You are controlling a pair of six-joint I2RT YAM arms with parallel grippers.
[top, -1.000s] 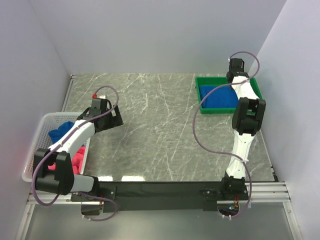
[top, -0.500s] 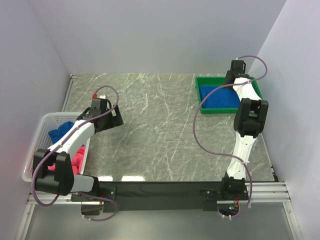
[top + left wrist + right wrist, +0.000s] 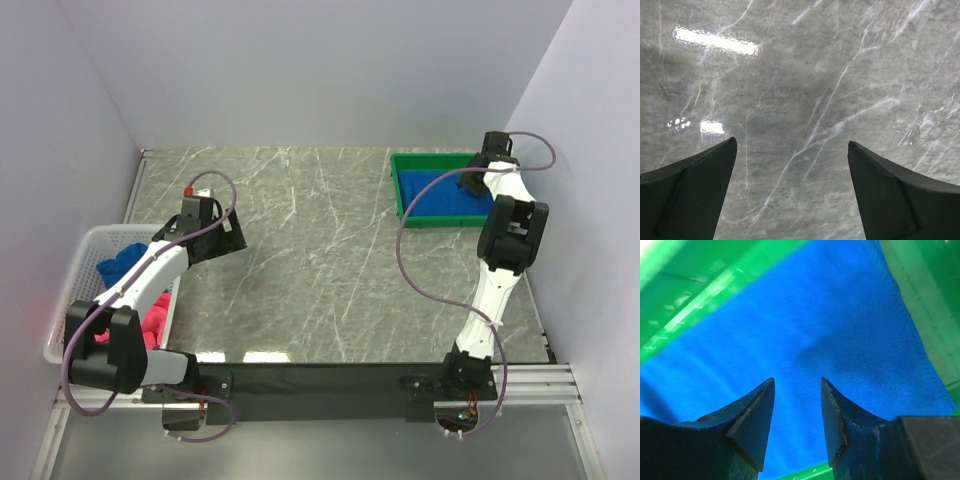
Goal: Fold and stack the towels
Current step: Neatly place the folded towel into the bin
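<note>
A folded blue towel [image 3: 440,196] lies in the green bin [image 3: 430,222] at the back right. My right gripper [image 3: 470,182] hangs over the bin's right side. In the right wrist view its jaws [image 3: 797,381] stand partly open and empty just above the blue towel [image 3: 840,315], with the green bin wall [image 3: 715,280] behind. My left gripper [image 3: 226,232] is open and empty over bare marble left of centre; in the left wrist view [image 3: 791,144] only the tabletop shows between its fingers. A white basket [image 3: 100,234] at the left holds a crumpled blue towel [image 3: 118,266] and a pink towel [image 3: 155,326].
White walls close in the table on the left, back and right. The green bin stands near the right wall. The white basket sits at the table's left edge. Purple cables loop off both arms.
My right gripper has turned and come down lower over the bin's right side. The left arm has not moved.
</note>
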